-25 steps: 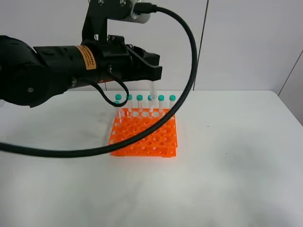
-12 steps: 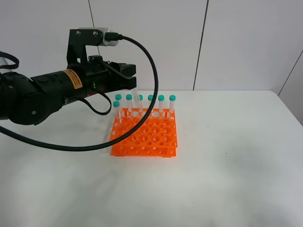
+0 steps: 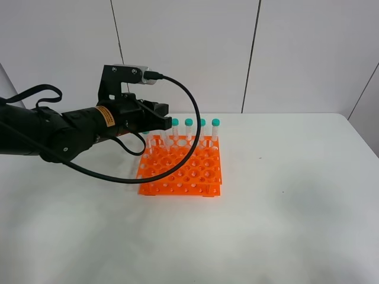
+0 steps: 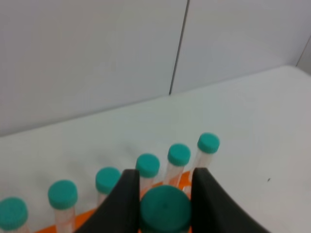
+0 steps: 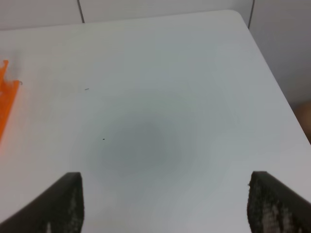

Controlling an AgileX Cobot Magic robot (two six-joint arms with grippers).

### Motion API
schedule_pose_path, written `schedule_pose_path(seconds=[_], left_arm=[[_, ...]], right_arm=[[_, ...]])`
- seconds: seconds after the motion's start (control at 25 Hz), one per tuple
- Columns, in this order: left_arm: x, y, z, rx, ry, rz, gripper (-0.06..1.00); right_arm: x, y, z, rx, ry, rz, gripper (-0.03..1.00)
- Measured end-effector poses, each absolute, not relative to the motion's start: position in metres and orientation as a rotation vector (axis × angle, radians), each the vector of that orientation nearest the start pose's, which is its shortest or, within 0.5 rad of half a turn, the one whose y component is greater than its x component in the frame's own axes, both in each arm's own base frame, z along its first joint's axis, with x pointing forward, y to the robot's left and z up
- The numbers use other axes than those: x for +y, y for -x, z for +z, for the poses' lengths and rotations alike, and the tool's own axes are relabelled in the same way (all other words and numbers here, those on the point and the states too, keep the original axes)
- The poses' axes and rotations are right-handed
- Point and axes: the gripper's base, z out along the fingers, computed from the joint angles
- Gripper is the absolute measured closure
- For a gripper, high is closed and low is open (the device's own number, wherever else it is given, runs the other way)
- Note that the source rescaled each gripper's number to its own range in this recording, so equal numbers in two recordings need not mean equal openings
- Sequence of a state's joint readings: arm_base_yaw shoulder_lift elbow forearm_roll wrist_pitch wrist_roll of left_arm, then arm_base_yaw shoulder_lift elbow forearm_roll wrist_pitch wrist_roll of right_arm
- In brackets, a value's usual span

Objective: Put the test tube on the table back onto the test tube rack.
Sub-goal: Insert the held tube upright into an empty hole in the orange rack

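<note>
My left gripper [image 3: 159,122] is over the back left part of the orange test tube rack [image 3: 180,171]. In the left wrist view its fingers [image 4: 125,204] are closed on both sides of the teal cap of the test tube [image 4: 165,209], which stands upright. Its lower part is hidden, so I cannot tell how deep it sits in the rack. Several other teal-capped tubes [image 4: 147,165] stand in a row behind it, and some show in the high view [image 3: 188,123]. My right gripper [image 5: 167,206] is open and empty above the white table [image 5: 146,97].
An edge of the rack [image 5: 6,97] shows at the side of the right wrist view. The left arm's black cable [image 3: 192,127] loops over the rack. White wall panels stand behind the table [image 3: 284,195].
The left arm has drawn back to the left and come down. The held tube has dropped from above the row of capped tubes to their level at the rack's back left.
</note>
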State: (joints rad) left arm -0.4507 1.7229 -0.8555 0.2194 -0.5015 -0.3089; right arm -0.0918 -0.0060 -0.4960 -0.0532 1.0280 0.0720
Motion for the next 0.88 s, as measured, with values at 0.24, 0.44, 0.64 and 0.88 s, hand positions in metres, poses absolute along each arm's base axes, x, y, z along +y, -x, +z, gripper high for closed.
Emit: schedule_pose_path(seconds=[0.24,0.44,0.64,0.88], left_arm=[[-0.169,-0.334,0.207,1.887,-0.384,-0.464,0.94],[-0.159,-0.345,0.213,1.92,-0.351,-0.419,0.94],[-0.149,-0.353,0.215,1.961,-0.304,-0.393,0.94],[-0.151,-0.36,0.222,1.946,-0.296,-0.393,0.94]], right_arm=[[-0.004,0.004,0.279,2.002,-0.166,-0.076,0.16],[-0.004,0.004,0.279,2.002,-0.166,-0.076,0.16],[-0.004,0.004,0.279,2.002,-0.166,-0.076,0.16],[-0.004,0.004,0.279,2.002,-0.166,-0.076,0.16]])
